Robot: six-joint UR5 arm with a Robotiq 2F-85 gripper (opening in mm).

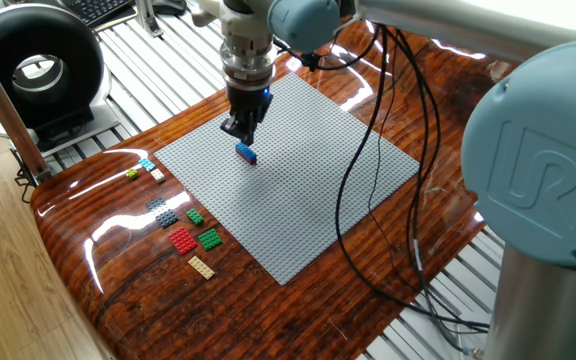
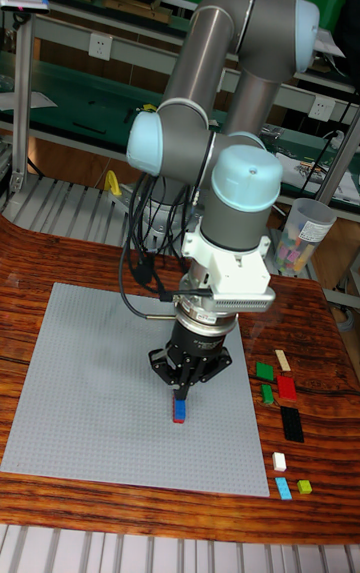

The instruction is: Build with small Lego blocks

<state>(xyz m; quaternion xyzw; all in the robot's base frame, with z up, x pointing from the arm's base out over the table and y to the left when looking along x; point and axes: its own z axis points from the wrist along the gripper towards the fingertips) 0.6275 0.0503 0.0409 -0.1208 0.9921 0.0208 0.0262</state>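
A blue small Lego block (image 1: 246,152) sits on a red one on the grey baseplate (image 1: 308,200), toward its far left part. In the tall fixed view the same blue block (image 2: 180,403) shows with the red one (image 2: 179,420) under its near end. My gripper (image 1: 239,129) hangs just above it, fingers closed and holding nothing. From the tall view, the gripper (image 2: 184,385) is directly over the block. Loose blocks lie on the wood left of the plate: cyan (image 1: 146,163), yellow-green (image 1: 133,174), grey (image 1: 164,211), green (image 1: 209,238), red (image 1: 181,240), tan (image 1: 201,267).
A black round device (image 1: 33,65) stands at the far left off the table. The arm's cables (image 1: 368,190) loop over the plate's right half. The arm's large base (image 1: 538,190) fills the right. A cup of pieces (image 2: 297,233) stands at the table's back.
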